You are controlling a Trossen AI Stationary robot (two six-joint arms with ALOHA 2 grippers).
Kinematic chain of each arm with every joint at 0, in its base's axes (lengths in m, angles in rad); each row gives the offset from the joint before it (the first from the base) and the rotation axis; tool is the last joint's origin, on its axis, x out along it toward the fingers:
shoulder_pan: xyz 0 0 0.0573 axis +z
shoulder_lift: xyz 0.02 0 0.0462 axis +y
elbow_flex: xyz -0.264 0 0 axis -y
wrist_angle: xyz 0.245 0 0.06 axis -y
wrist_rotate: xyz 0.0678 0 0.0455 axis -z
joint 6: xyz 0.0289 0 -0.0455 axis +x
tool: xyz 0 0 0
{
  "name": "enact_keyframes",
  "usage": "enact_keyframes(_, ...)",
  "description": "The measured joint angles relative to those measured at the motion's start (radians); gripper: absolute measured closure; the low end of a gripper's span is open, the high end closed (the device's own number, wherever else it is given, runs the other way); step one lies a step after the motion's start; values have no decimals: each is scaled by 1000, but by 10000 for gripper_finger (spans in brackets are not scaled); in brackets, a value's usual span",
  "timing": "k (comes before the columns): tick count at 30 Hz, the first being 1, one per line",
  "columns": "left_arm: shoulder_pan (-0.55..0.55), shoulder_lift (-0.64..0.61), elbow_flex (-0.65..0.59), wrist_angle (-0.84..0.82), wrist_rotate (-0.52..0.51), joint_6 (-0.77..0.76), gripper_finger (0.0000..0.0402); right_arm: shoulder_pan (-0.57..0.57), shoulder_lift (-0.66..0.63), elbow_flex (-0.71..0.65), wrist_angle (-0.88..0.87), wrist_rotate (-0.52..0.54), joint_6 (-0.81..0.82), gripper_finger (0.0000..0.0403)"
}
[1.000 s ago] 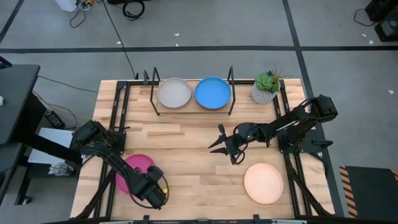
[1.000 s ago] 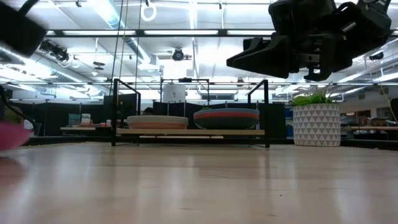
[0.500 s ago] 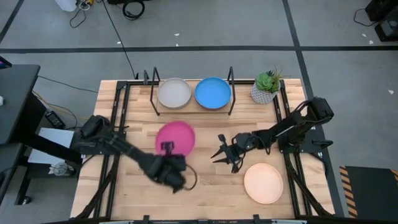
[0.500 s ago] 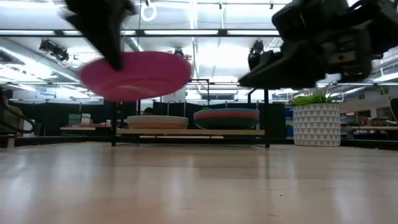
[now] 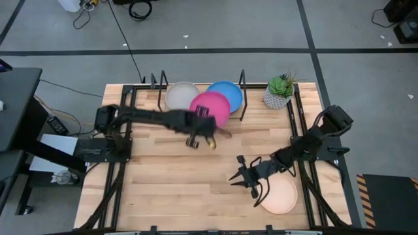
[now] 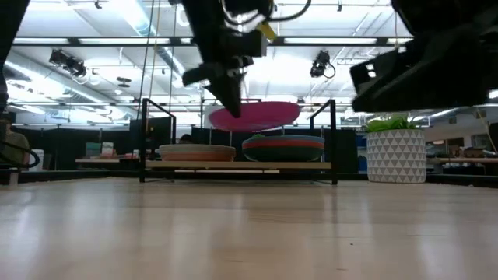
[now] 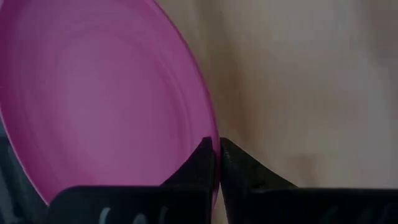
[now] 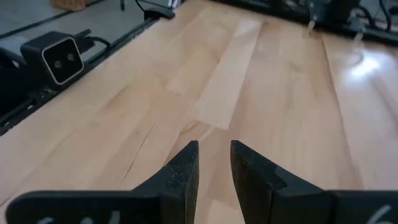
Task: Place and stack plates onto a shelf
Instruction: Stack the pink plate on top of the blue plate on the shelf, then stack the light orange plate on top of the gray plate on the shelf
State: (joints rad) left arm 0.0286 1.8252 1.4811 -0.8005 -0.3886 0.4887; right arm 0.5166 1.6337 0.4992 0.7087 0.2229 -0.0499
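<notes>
Above the shelf [image 5: 202,116] front, my left gripper [image 5: 204,135] is clamped on the pink plate [image 5: 210,108], which hangs at its twelve o'clock, overlapping the blue stack [image 5: 230,92]. My right gripper [image 5: 243,179], fingers apart, hovers beside the cream plate [image 5: 282,197].

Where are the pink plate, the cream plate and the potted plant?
pink plate [image 5: 210,108]: high view, its middle.
cream plate [image 5: 282,198]: high view, bare part beside the gripper.
potted plant [image 5: 278,98]: high view, white pot.
</notes>
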Motion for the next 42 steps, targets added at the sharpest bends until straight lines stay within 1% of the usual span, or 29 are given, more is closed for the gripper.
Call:
enact_keyframes(1,31,0,0,24,20,48,385,13,0,0,-9,18,17,304)
enact_keyframes(4,113,2,0,79,135,186,385,52,0,0,-17,91,52,304)
enact_keyframes(7,187,20,0,146,239,287,385,82,0,0,-21,154,76,304)
enact_keyframes(11,254,29,0,234,292,405,385,116,0,0,-28,210,108,304)
enact_keyframes(13,275,34,0,263,300,467,385,130,0,0,-30,232,126,304)
enact_keyframes(15,292,39,0,273,309,497,385,143,0,0,-31,248,134,304)
enact_keyframes(20,313,67,0,273,347,480,383,172,0,0,-37,280,156,304)
enact_keyframes(25,310,92,0,286,341,483,370,188,0,0,-43,312,160,304)
enact_keyframes(28,307,92,0,307,342,483,340,189,0,0,-43,312,162,304)
enact_keyframes(33,292,71,0,324,340,456,277,189,0,0,-48,312,164,304)
enact_keyframes(36,281,49,0,352,339,401,253,189,0,0,-53,313,172,304)
enact_keyframes(38,281,34,0,360,331,335,249,189,0,0,-58,319,179,304)
enact_keyframes(40,281,31,2,359,291,251,248,189,0,0,-67,327,187,304)
enact_keyframes(42,283,32,2,313,251,137,251,189,0,0,-74,332,190,304)
